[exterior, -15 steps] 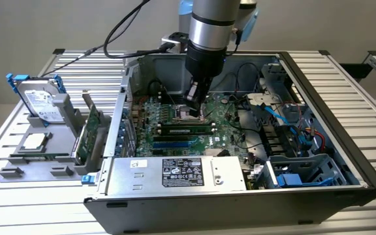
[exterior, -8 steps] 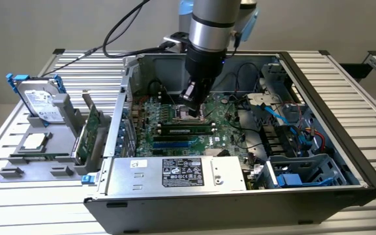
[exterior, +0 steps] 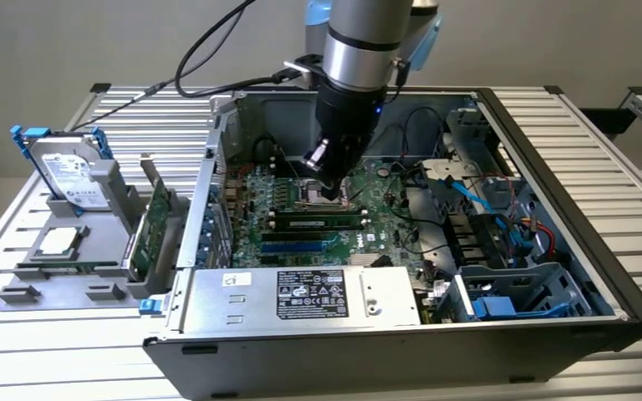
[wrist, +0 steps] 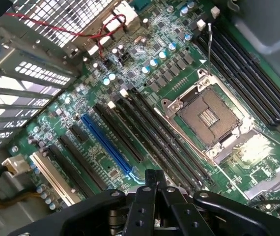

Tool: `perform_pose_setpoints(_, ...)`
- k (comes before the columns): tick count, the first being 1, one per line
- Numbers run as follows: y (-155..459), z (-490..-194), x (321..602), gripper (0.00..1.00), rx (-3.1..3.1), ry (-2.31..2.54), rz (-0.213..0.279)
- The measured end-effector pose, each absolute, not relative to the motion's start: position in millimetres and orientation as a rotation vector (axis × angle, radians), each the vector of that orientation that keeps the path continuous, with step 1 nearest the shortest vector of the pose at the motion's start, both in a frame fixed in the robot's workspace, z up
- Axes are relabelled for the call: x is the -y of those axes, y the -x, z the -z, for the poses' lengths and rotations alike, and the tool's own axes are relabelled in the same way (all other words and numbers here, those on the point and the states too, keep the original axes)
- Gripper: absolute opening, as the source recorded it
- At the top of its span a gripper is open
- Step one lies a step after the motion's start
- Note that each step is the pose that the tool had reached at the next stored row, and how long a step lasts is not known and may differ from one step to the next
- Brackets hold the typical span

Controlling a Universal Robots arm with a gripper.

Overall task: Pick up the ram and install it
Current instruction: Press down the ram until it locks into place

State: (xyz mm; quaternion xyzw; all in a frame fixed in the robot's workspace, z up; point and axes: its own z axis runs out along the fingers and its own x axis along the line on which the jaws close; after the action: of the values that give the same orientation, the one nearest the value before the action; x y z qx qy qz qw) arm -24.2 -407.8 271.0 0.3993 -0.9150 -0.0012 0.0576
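Below, long narrow green ram [exterior: 318,222] with black chips, seated in motherboard [wrist: 105,73]; end effector [wrist: 152,183] closed, empty.

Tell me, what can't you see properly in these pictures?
- Exterior view: print on the white label is too small to read.
- Exterior view: whether the ram is pushed fully into its slot, too small.
- Wrist view: the tool covers the near ends of the black slots.

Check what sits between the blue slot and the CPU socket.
Wrist view: several long black slots, running parallel, lie between the blue slot and the CPU socket.
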Motion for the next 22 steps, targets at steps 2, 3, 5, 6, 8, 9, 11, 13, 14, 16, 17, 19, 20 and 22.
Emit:
perform_pose_setpoints(2, 24.2, -270.3, 407.8, 0.11, 2.795, -1.16, 0.007)
perform_pose_setpoints(3, 24.2, -269.9, 407.8, 0.11, 2.805, -1.136, 0.008)
perform_pose_setpoints(5, 24.2, -269.1, 407.8, 0.11, 2.824, -1.088, 0.011)
perform_pose_setpoints(6, 24.2, -268.6, 407.8, 0.11, 2.834, -1.062, 0.013)
perform_pose_setpoints(8, 24.2, -267.8, 407.9, 0.11, 2.852, -1.013, 0.016)
perform_pose_setpoints(9, 24.2, -267.3, 407.8, 0.11, 2.861, -0.988, 0.017)
perform_pose_setpoints(11, 24.2, -266.4, 407.8, 0.11, 2.878, -0.938, 0.02)
perform_pose_setpoints(13, 24.2, -265.5, 407.8, 0.11, 2.894, -0.889, 0.023)
perform_pose_setpoints(14, 24.2, -265.1, 407.8, 0.11, 2.901, -0.865, 0.025)
perform_pose_setpoints(16, 24.2, -264.3, 407.8, 0.11, 2.916, -0.814, 0.028)
perform_pose_setpoints(17, 24.2, -264.0, 407.8, 0.11, 2.923, -0.791, 0.029)
perform_pose_setpoints(19, 24.2, -263.8, 407.9, 0.11, 2.934, -0.749, 0.031)
perform_pose_setpoints(20, 24.2, -263.7, 407.8, 0.11, 2.94, -0.73, 0.032)
perform_pose_setpoints(22, 24.2, -263.6, 407.9, 0.11, 2.95, -0.696, 0.033)
